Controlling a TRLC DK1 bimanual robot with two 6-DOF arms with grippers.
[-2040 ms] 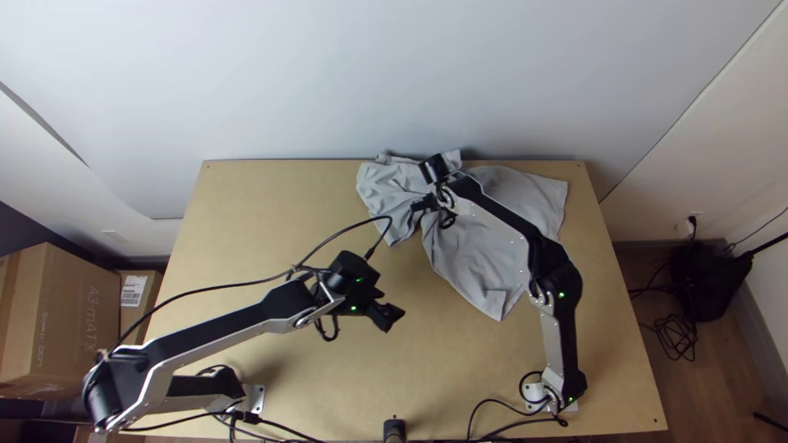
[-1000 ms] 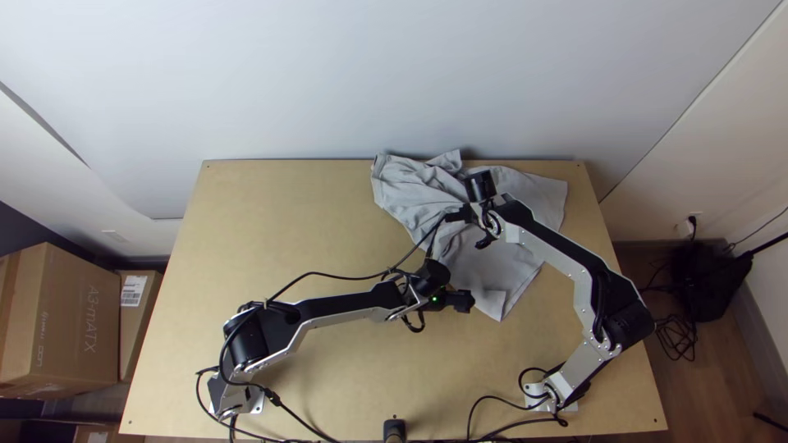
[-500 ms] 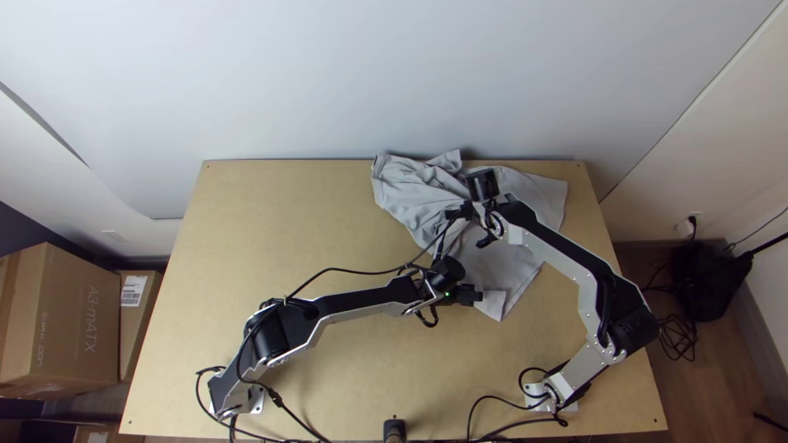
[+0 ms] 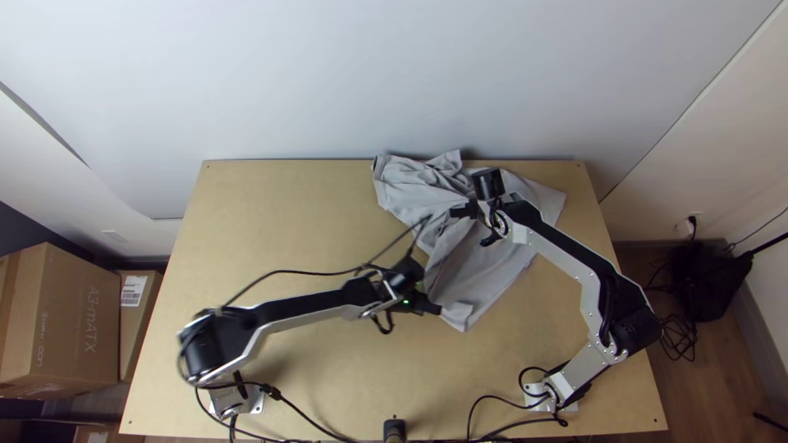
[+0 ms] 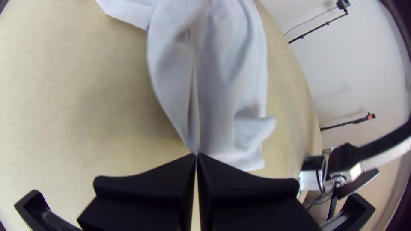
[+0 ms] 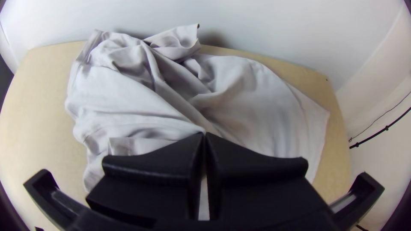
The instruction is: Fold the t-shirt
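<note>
The light-grey cloth t-shirt (image 4: 405, 182) lies rumpled, partly bunched, across the far right of the light wooden tabletop (image 4: 271, 205). The left black gripper (image 4: 437, 310) pinches its near edge between 2 fingers; the right black gripper (image 4: 454, 213) clamps a central fold in its 2.

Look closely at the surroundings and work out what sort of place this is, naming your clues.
Probably a robotics workspace: two jointed arms stand at a wooden table, cables trail beside it, and cardboard boxes sit nearby.
</note>
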